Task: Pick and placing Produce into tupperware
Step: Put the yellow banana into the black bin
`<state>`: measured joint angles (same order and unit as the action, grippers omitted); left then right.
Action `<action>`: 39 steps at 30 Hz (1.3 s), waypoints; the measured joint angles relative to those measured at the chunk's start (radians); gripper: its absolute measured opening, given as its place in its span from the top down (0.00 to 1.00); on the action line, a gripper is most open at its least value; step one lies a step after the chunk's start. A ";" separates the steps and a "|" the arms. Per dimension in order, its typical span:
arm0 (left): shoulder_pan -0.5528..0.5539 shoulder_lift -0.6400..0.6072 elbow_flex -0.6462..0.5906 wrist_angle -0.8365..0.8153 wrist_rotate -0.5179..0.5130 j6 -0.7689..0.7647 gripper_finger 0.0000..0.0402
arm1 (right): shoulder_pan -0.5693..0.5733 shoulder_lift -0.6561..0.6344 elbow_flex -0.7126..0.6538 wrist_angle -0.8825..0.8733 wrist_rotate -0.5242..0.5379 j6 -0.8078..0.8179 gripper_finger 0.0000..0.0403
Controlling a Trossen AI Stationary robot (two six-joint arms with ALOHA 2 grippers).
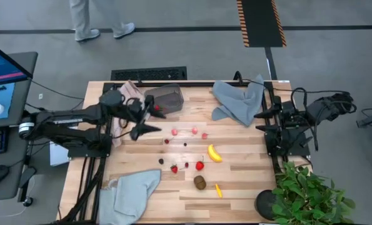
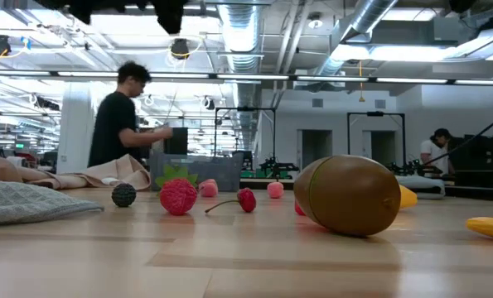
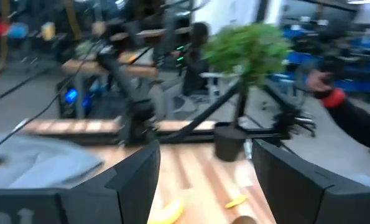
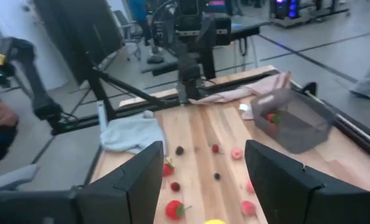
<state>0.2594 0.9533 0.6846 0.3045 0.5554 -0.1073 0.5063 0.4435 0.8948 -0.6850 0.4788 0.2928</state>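
Left gripper (image 1: 149,119) hangs open beside the tub (image 1: 165,99), one strawberry (image 1: 156,108) inside; right gripper (image 1: 261,120) waits open.

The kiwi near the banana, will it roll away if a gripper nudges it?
Probably. The kiwi is a smooth egg shape lying on its side on the bare wooden table, so a sideways nudge could set it rolling. Its glossy skin looks slippery, so fingers might slide off its rounded ends.
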 joint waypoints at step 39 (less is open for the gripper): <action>-0.336 -0.057 -0.001 -0.273 -0.259 0.038 0.39 | -0.814 0.822 0.047 0.081 -1.040 0.225 0.38</action>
<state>-0.0762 0.8963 0.6834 0.0319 0.2967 -0.0691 -0.3074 1.2654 0.9421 -0.6042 -0.5611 0.5177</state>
